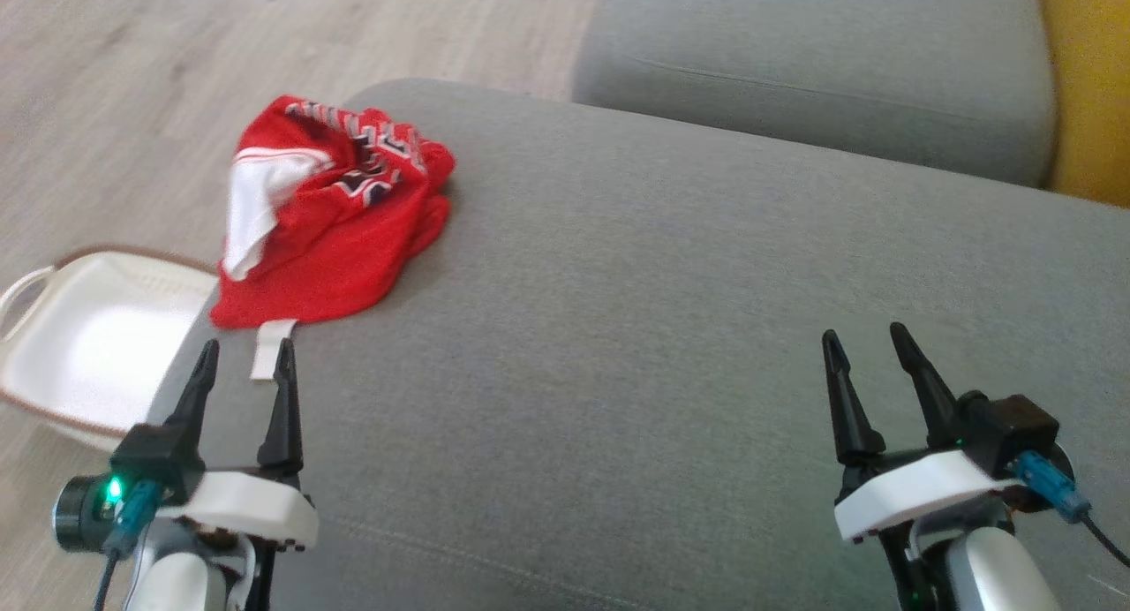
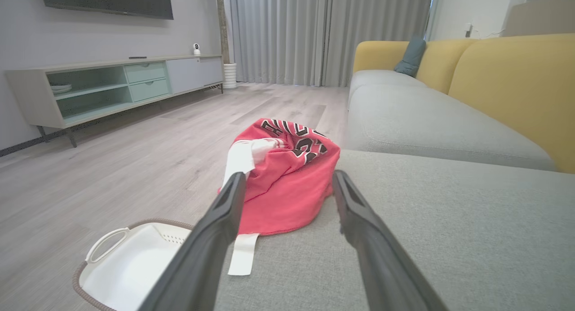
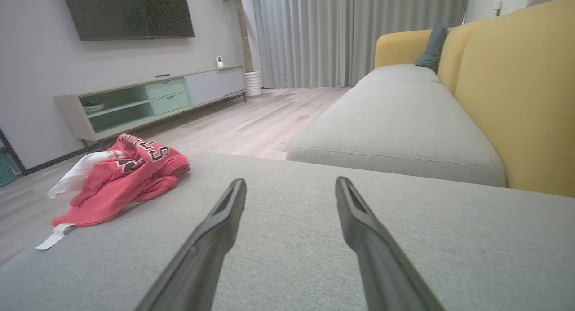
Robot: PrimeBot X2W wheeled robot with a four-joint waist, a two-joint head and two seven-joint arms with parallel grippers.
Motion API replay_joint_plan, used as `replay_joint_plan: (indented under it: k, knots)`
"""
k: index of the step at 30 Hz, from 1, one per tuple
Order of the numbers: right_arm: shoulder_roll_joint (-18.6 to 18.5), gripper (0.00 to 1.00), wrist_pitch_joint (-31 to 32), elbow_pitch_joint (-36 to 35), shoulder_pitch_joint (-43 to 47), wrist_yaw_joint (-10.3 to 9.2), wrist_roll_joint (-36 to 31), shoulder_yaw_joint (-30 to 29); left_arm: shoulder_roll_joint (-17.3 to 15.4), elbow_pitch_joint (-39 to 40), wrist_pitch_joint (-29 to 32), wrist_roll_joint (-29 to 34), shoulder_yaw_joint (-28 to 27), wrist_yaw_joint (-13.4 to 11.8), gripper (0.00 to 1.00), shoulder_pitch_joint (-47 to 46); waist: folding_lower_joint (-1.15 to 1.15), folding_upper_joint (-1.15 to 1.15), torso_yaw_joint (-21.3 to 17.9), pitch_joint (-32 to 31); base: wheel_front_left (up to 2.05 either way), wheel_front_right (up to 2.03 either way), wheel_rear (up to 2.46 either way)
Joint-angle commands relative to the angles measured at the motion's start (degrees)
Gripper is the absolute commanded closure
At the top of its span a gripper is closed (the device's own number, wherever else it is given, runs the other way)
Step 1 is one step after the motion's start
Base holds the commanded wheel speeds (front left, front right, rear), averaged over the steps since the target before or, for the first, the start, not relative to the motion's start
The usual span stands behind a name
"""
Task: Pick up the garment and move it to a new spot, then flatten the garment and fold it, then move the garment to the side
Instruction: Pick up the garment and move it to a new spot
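Note:
A crumpled red garment (image 1: 331,214) with white trim and dark lettering lies in a heap at the far left corner of the grey sofa cushion (image 1: 671,328). A white strap (image 1: 269,350) trails from its near edge. My left gripper (image 1: 245,353) is open just short of the heap, its tips either side of that strap, nothing between them. In the left wrist view the garment (image 2: 283,185) sits just beyond the open fingertips (image 2: 236,185). Far to the right, my right gripper (image 1: 863,335) hovers open and empty over bare cushion. The right wrist view has the garment (image 3: 121,180) at its left.
A white laundry basket (image 1: 97,337) with a brown rim stands on the wood floor (image 1: 221,46), left of the cushion. Another grey seat cushion (image 1: 812,72) and a yellow backrest (image 1: 1090,81) lie beyond. A TV console (image 2: 112,86) stands against the far wall.

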State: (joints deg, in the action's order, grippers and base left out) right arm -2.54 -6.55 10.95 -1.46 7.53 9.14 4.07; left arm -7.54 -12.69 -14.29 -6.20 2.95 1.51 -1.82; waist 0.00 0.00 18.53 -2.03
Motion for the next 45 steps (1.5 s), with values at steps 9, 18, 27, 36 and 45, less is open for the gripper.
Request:
replay_joint_plan:
  k: [9, 18, 27, 36, 45]
  knots:
    - [-0.34, 0.0, -0.05, -2.31, -0.96, -0.04, 0.22, 1.88, -1.4, 2.17, -0.71, -1.19, -2.34, -0.77, 0.0, -2.51, 0.0, 0.0, 4.3, 0.06, 0.0, 0.0, 0.0]
    - [-0.33, 0.0, 0.33, -2.38, -0.97, -0.04, -0.08, 1.94, -1.33, 2.15, -0.71, -1.52, -2.16, -1.11, 0.0, -2.37, 0.0, 0.0, 4.32, 0.19, 0.0, 0.0, 0.0]
    - [-0.33, 0.0, 1.03, -2.84, -1.34, -0.04, -0.47, 2.03, -1.31, 2.29, -0.71, -1.57, -1.47, -1.19, 0.0, -2.67, 0.0, 0.0, 3.72, 1.19, 0.0, 0.0, 0.0]
    - [-0.33, 0.0, 3.07, -5.03, -4.1, -0.04, -2.58, 2.48, -0.92, -0.22, -0.71, -3.04, -1.04, 0.17, 0.0, -7.35, 0.0, 0.0, 0.65, 7.57, 0.0, 0.0, 0.0]
    - [-0.33, 0.0, 6.17, -9.04, -7.96, -0.04, -6.61, 1.38, 0.27, -12.56, -0.03, -7.39, -1.19, 2.69, 0.0, -19.64, 0.0, 0.0, -2.16, 17.96, 0.0, 0.0, 0.0]
